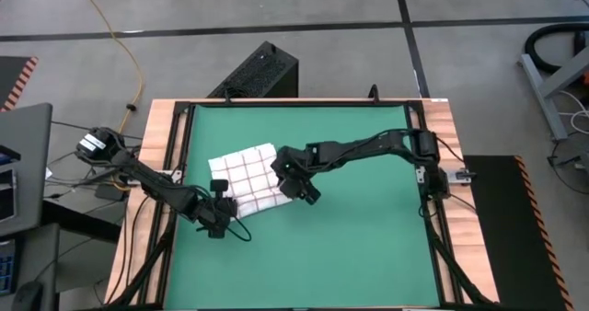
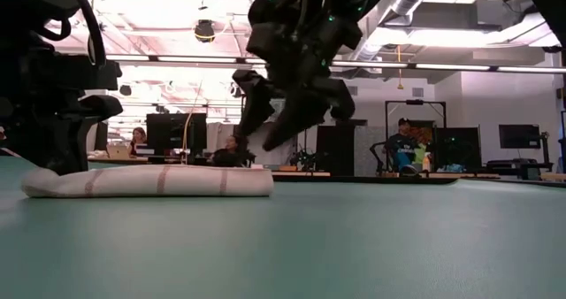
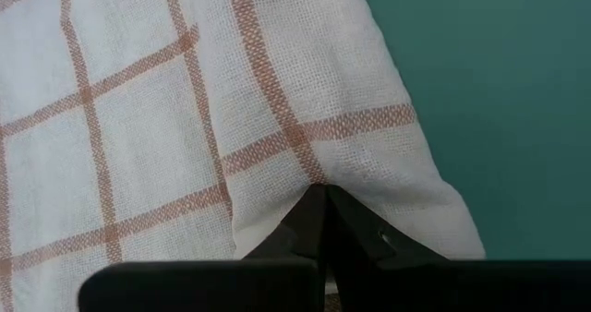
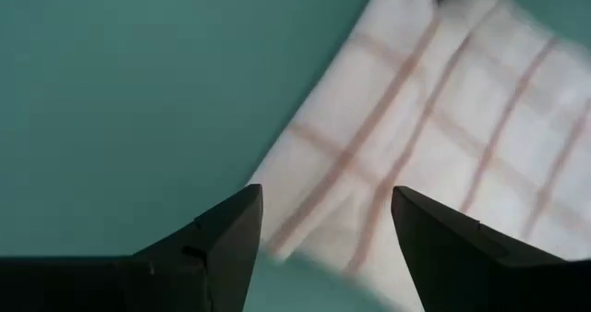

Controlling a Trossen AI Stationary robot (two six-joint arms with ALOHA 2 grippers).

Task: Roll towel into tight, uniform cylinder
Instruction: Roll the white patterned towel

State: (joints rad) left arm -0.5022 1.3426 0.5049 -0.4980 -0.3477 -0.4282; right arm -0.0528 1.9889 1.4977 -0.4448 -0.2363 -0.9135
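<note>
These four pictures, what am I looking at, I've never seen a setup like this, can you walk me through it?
It is a robot with two dark arms working over a green mat on a table. One picture looks straight down from above, one looks level across the table into a room behind, and two come from small cameras on the arms' wrists. On the mat lies a white towel with thin red-brown lines, folded flat, not yet rolled. The left gripper sits at the towel's near corner, fingers shut; its wrist picture shows the cloth's edge at the tips, possibly pinched. The right gripper hangs open just above the towel's other side, holding nothing.
</note>
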